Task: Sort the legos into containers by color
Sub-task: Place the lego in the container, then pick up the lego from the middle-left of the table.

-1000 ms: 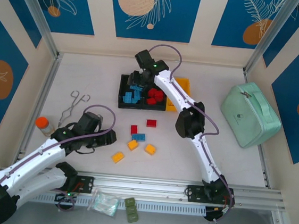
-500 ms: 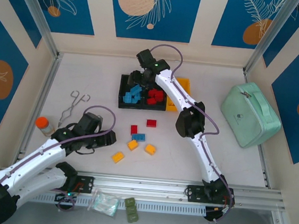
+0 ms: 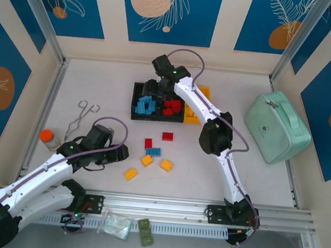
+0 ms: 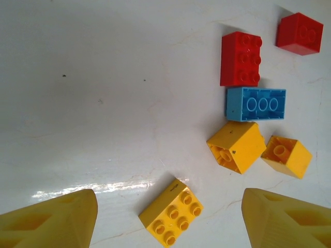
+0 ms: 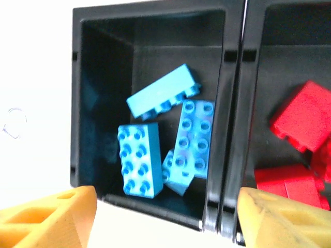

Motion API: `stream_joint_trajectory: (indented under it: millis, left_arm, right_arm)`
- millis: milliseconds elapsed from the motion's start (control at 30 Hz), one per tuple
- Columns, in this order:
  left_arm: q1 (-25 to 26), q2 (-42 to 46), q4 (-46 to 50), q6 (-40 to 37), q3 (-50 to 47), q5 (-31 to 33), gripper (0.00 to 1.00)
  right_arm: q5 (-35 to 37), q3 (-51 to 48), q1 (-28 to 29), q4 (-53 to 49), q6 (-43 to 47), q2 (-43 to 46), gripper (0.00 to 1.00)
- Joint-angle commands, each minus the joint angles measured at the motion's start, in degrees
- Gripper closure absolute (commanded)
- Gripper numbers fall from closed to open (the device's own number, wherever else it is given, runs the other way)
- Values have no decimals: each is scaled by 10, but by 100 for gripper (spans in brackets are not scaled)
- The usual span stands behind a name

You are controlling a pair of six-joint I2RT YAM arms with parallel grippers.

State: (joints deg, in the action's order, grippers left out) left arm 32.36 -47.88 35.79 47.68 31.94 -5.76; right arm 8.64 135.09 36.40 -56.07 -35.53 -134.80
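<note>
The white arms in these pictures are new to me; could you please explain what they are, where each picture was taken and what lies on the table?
These are two white jointed robot arms bolted at the white table's near edge, each ending in a two-fingered claw. One picture looks down from above and behind them; the other two come from wrist cameras, so the yellow wedges below are the claw's own fingers. The left claw hangs open by six loose plastic bricks: two red, one blue, three yellow-orange. The right claw is open above a black plastic bin of light blue bricks; the next black bin holds red ones, and a yellow bin ends the row. Neither holds anything. A mint-green case and metal tongs lie aside.
</note>
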Motion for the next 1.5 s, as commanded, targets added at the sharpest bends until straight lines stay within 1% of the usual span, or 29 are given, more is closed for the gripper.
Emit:
stream_joint_trajectory:
  millis: [0, 133, 333, 467, 567, 633, 767, 900, 1033, 1167, 1233, 1300, 1467]
  left_arm:
    - [-5, -12, 1, -18, -1, -32, 28]
    - [4, -36, 0, -31, 8, -49, 29]
    - [31, -75, -1, -56, 25, -63, 29]
    - [65, -119, 16, -80, 42, -55, 29]
    - [89, -151, 30, -94, 53, -46, 29]
    - [101, -167, 37, -103, 58, -41, 29]
    - [122, -199, 60, -124, 69, -19, 27]
    - [139, -232, 57, -136, 73, -8, 27]
    - [163, -269, 48, -142, 77, 14, 27]
    - [186, -302, 35, -140, 81, 38, 31]
    - [194, -317, 25, -136, 82, 39, 38]
    - [199, -327, 21, -133, 86, 39, 49]
    - [201, -317, 20, -123, 91, 43, 64]
  right_arm:
    - [-5, -113, 15, 64, 17, 127, 29]
    - [-12, -302, 22, 136, 12, 257, 29]
    - [-26, -533, 22, 187, -3, 419, 30]
    - [-45, -654, 22, 198, -10, 512, 30]
    - [-85, -736, 20, 205, -15, 579, 30]
    - [-99, -782, 22, 200, -24, 623, 30]
    - [-106, -852, 24, 184, -45, 704, 30]
    - [-98, -905, 20, 168, -71, 764, 30]
    - [-99, -935, 19, 170, -93, 785, 30]
    - [-103, -948, 21, 183, -103, 783, 30]
    - [-103, -951, 21, 187, -108, 780, 30]
    - [-103, -954, 23, 188, -110, 778, 31]
    - [-107, -969, 26, 196, -120, 781, 31]
